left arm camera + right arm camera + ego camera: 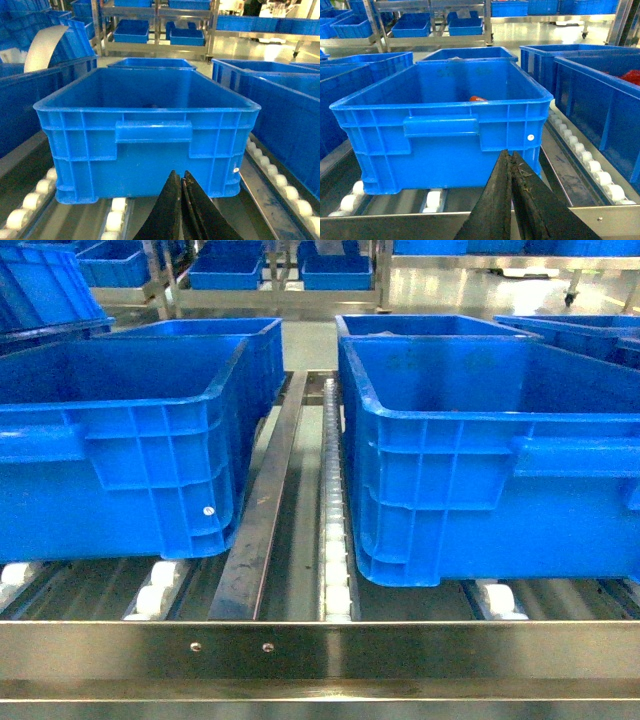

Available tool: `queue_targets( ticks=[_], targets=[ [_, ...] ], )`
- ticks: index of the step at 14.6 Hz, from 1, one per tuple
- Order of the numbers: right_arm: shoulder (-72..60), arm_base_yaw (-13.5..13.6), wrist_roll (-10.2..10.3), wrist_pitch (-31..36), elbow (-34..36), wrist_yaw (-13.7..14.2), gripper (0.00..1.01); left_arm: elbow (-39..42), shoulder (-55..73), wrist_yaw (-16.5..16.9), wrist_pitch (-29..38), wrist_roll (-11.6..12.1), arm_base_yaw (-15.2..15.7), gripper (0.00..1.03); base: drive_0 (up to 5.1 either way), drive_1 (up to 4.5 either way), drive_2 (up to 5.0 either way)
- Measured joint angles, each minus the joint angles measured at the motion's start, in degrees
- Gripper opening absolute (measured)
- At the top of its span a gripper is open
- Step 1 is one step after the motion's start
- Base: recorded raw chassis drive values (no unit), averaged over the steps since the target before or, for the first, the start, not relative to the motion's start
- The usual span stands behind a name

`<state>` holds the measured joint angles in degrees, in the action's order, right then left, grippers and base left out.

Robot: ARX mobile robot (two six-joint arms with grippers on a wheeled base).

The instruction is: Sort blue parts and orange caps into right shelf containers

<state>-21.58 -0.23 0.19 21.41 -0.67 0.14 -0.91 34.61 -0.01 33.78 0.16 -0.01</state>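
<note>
**Two blue crates on the roller shelf, both end effectors pressed together**

An orange cap [478,98] shows only in the right wrist view. It lies inside the right crate [440,125], low against the far wall, and only its top edge can be seen over the front rim. No blue part is visible in any view. In the left wrist view something small and dark sits on the floor of the left crate [150,150], but it is too unclear to name.

In the head view the left crate [120,460] and the right crate [480,490] stand side by side on the roller shelf, apart from each other. Between them run a metal rail [265,510] and a line of white rollers [336,530]. More white rollers show under the front edge of each crate. A steel front bar [320,650] crosses the bottom of the head view. Behind each crate stands another blue crate, and further back there are metal racks with more blue crates.

The left end effector [183,210] is in front of the left crate, low and near its front wall, with its two dark fingers pressed together and nothing between them. The right end effector [511,200] is in front of the right crate in the same way, fingers together and holding nothing.

In the right wrist view, one more crate at the right edge has something red [631,77] inside.
</note>
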Motion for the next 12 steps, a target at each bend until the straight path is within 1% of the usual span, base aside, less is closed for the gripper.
queue_targets(
  ticks=[4,9,10,11,12],
  targets=[
    [6.3,0.0,0.0,-6.1,0.0,0.0,0.02,0.0,-9.6,0.0,-9.2,0.0,0.0,0.02,0.0,0.0,0.0],
    [12.1,0.0,0.0,-12.0,0.0,0.0,0.02,0.0,-19.0,0.0,-18.1,0.0,0.0,0.02,0.0,0.0,0.0],
    [17.7,0.0,0.0,-20.7,0.0,-0.2,0.02,0.0,-20.2,0.0,-19.4,0.0,0.0,0.02,0.0,0.0,0.0],
    [21.4,0.2,0.0,-20.8,0.0,-0.1,0.02,0.0,-21.4,0.1,-20.5,0.0,0.0,0.02,0.0,0.0,0.0],
    [21.3,0.2,0.0,-21.5,-0.1,-0.1,0.02,0.0,-22.6,0.0,-21.6,0.0,0.0,0.02,0.0,0.0,0.0]
  ],
)
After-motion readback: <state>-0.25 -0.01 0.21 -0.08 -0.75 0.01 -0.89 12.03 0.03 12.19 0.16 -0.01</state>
